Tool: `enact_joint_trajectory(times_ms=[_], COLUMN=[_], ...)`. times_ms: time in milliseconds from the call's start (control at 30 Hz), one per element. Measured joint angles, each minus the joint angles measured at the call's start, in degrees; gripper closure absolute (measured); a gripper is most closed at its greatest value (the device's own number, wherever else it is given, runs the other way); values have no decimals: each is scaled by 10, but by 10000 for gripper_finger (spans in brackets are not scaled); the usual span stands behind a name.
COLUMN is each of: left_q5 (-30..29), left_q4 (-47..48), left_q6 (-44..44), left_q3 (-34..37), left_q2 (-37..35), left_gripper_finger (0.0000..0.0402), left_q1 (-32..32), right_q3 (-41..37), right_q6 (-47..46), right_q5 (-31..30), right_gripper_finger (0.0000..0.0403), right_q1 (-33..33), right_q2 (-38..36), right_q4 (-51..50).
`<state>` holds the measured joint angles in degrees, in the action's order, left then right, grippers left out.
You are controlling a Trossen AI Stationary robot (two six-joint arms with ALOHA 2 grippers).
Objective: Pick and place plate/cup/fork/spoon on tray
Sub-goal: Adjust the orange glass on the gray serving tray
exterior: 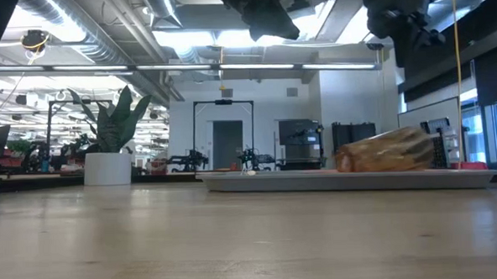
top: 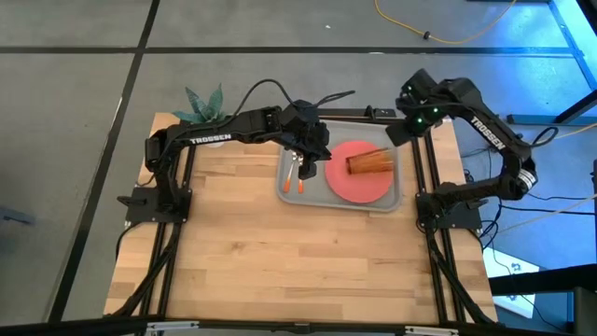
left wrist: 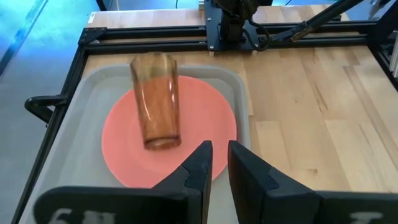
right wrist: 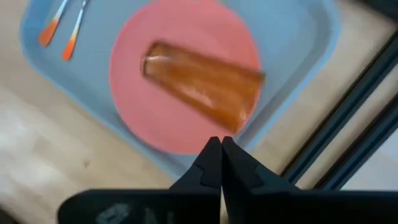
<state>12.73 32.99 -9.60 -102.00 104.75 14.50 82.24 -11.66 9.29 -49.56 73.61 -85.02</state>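
The grey tray lies at the table's far right. On it rests the pink plate, and the amber cup lies on its side across the plate, as the right wrist view shows. Two orange-handled pieces of cutlery lie side by side on the tray's left part; which is the fork and which the spoon I cannot tell. My left gripper hangs above the tray's left part, its fingers a narrow gap apart with nothing between. My right gripper is shut, high above the tray's far right corner.
A white pot with a green plant stands at the table's far left corner. Dark arm frames run along both sides of the table. Bare wood spreads over the near half.
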Motion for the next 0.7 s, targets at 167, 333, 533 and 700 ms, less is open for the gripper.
enact_joint_trajectory(times_ms=[167, 333, 533, 700], left_q5=[0, 0, 0, 0], left_q4=[0, 0, 0, 11], left_q6=[0, 1, 2, 5], left_q3=[0, 0, 0, 0], left_q2=[0, 0, 0, 0], left_gripper_finger=[356, 356, 356, 356], left_q1=[0, 0, 0, 0], right_q3=[0, 0, 0, 0], right_q6=[1, -4, -17, -15], right_q5=[41, 58, 117, 142], right_gripper_finger=[384, 349, 324, 327], right_q1=[0, 0, 0, -12], right_q2=[14, 31, 57, 61], right_q4=[-10, -10, 9, 12])
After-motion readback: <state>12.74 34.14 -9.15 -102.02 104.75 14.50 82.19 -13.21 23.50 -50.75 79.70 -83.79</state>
